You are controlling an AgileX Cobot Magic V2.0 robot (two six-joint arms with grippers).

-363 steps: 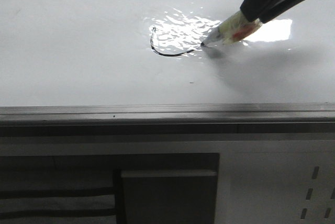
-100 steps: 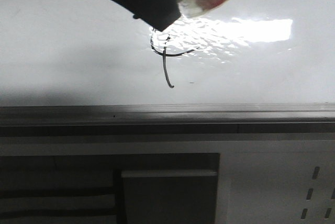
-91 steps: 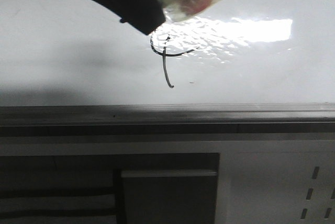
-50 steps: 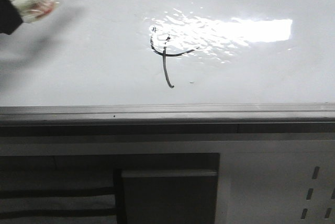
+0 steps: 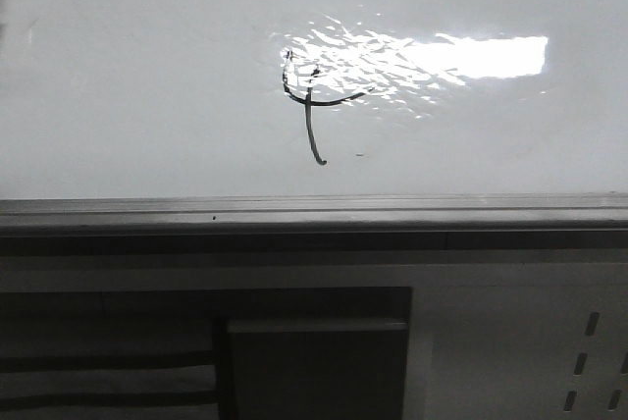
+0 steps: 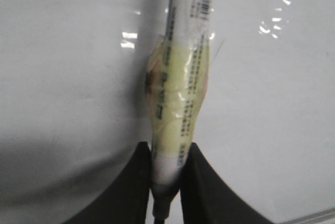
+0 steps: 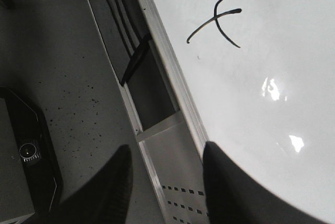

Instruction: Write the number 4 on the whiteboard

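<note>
The glossy whiteboard (image 5: 147,96) fills the upper front view, with a grey edge rail (image 5: 314,209) below it. A thin dark number 4 (image 5: 310,106) is drawn near the rippled glare; it also shows in the right wrist view as the number 4 (image 7: 220,20) on the whiteboard (image 7: 272,77). No gripper shows in the front view. My left gripper (image 6: 166,153) is shut on a white marker (image 6: 180,93) wrapped in yellowish tape, held over the whiteboard (image 6: 68,67). My right gripper (image 7: 165,166) is open and empty, off the board's edge above the floor.
A perforated white panel (image 5: 530,351) and a dark recess (image 5: 314,361) lie below the rail. In the right wrist view a speckled grey floor (image 7: 78,93) and a black box (image 7: 31,166) sit beside the board's metal frame (image 7: 167,82).
The left arm with the marker swept away leftward and up out of the front view. The 4 gained its vertical stroke since the earliest frame and now stands uncovered.
</note>
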